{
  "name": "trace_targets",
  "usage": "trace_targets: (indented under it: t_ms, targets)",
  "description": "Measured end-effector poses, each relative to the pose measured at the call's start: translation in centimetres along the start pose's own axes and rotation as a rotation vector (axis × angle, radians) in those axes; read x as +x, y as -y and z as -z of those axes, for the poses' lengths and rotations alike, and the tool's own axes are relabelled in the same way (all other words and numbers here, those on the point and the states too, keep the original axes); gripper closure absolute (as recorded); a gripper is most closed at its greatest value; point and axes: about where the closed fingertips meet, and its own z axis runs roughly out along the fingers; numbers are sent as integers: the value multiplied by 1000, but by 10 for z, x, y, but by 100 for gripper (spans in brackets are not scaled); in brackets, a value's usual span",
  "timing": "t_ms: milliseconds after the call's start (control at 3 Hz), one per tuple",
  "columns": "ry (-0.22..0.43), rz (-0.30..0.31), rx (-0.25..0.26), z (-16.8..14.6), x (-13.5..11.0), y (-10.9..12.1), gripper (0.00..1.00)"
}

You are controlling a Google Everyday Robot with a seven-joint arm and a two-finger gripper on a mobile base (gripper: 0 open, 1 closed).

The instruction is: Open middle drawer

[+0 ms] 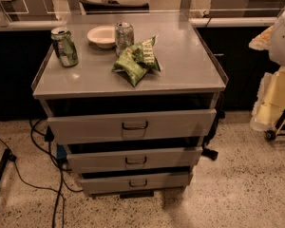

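The grey cabinet (133,80) stands in the middle of the view with three drawer fronts stacked below its top. The middle drawer (171,156) is the second long grey front, with a small dark loop handle (136,161) at its centre. A dark gap shows above it. The widest drawer (180,123) is above it and the narrowest drawer (166,179) is below it. My gripper is in view. A white rounded shape (284,32) at the right edge may be part of my arm.
On the cabinet top stand a green can (64,46), a white bowl (102,35), a silver can (124,36) and green chip bags (137,58). Black cables (40,141) lie on the floor at the left. The pale yellow things (275,103) at the right are my gripper's fingers.
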Motion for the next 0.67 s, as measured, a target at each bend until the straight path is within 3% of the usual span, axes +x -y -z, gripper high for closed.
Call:
trace_targets:
  t_ms: [667]
  targets:
    - [29,-16,20,-13,2,-3,0]
